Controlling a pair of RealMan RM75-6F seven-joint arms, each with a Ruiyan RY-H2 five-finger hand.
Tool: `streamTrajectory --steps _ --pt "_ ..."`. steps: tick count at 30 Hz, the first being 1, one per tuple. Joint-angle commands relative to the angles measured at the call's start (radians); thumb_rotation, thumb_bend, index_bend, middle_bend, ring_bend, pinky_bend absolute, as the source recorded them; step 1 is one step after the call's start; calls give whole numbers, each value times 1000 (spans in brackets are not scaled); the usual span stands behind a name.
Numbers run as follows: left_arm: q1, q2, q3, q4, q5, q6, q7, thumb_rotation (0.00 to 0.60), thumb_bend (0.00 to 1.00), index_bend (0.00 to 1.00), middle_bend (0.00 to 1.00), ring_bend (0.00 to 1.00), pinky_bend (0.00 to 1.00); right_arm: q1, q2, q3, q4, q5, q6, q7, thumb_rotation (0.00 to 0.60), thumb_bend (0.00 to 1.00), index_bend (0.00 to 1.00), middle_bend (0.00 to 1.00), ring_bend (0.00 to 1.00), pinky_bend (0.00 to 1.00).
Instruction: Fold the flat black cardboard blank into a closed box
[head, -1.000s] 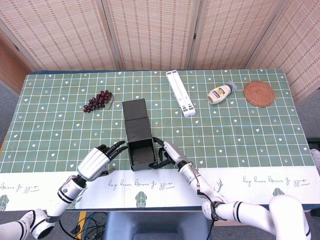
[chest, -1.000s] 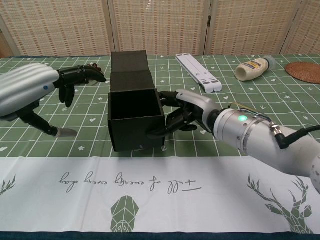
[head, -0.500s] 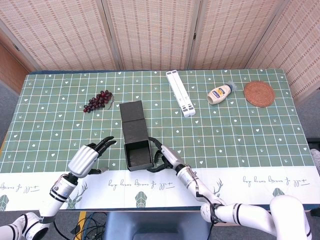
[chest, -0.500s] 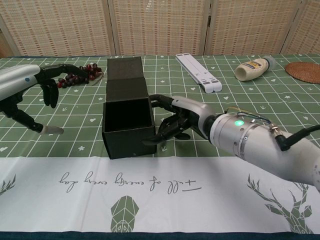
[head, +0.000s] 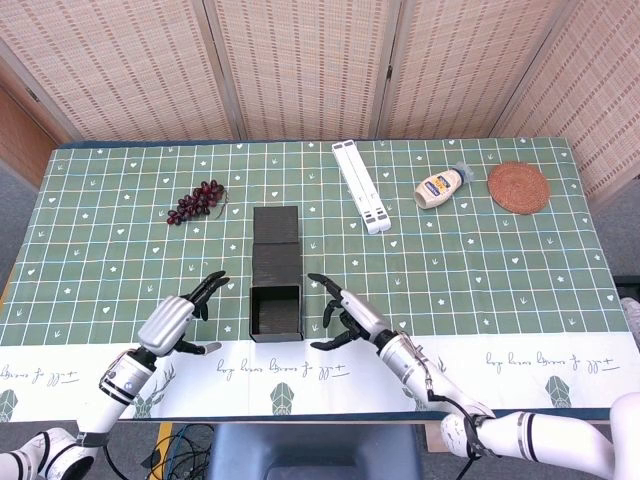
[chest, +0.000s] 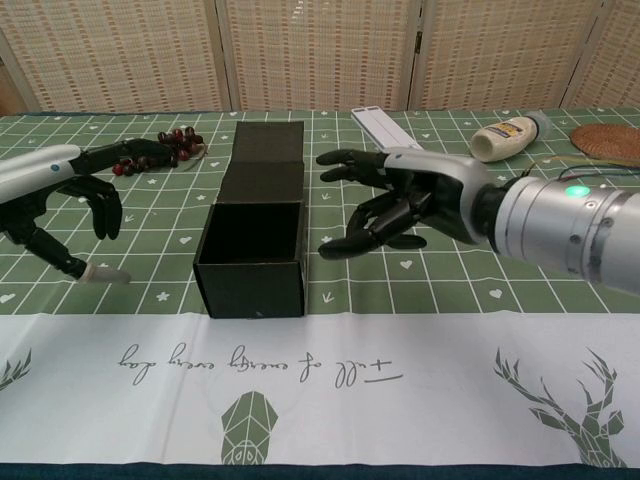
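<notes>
the black box (head: 276, 311) stands open-topped near the front middle of the table (head: 90, 240), its lid flap (head: 277, 245) stretched flat toward 12 o'clock. the left hand (head: 177, 321) waits at the box's 9 o'clock, fingers spread, holding nothing and clear of the cardboard. the right hand (head: 352, 314) sits at its 3 o'clock, fingers splayed and empty, also apart from the box. cursive script runs upside down along the white cloth border (chest: 260, 362), too stylised to read; the chest view also shows deer prints there. the squeeze bottle (head: 440, 186) at 1 o'clock carries a yellow and blue label, wording too small to make out. only the head view shows the whole white stand (head: 360, 186), the grapes (head: 198, 201) and the round woven coaster (head: 518, 187)
</notes>
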Motion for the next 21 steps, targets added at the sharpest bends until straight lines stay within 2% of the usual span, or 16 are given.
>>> streamTrajectory --steps 1,6,15,21 --pt "-28 27 14 -27 -34 -115 -183 600 99 0 0 497 497 -31 121 36 -107 -59 36 11 600 113 0 0 539 902" --pt "-59 -10 12 20 -34 -190 -344 600 99 0 0 480 497 -45 191 50 -145 -81 67 18 600 112 0 0 539 902" --pt "-99 -112 -25 120 -71 -266 -427 600 99 0 0 477 498 -56 214 29 -136 -110 78 77 600 113 0 0 539 902" --pt "-120 -143 -54 148 -105 -315 -486 600 99 0 0 477 497 -59 224 16 -126 -144 82 120 600 112 0 0 539 903"
